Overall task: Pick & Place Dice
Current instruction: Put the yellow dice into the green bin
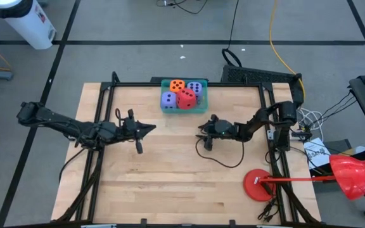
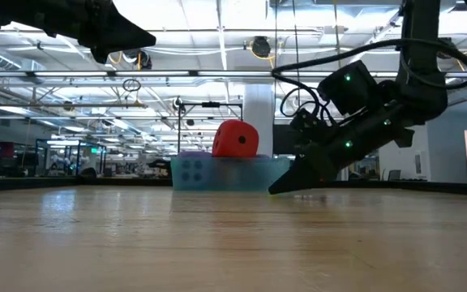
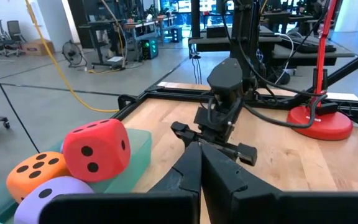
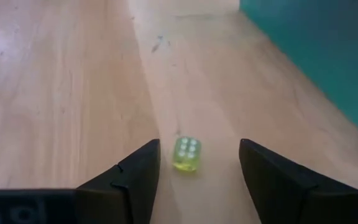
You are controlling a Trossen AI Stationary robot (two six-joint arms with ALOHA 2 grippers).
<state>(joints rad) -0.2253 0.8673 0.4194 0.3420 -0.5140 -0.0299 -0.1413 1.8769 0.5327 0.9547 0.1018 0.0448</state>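
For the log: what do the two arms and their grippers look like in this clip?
Both arms are black and jointed, with loose black cables. The left gripper ends in two tapered dark fingers. The right gripper has broad, flat black fingers, and green indicator lights glow on its arm in the low view. No markings are legible.

The tray wall hides the orange die in the low view.

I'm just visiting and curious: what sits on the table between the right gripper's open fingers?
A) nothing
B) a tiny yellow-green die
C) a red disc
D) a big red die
B: the right wrist view shows a tiny yellow-green die on the wood, centred in the open right gripper.
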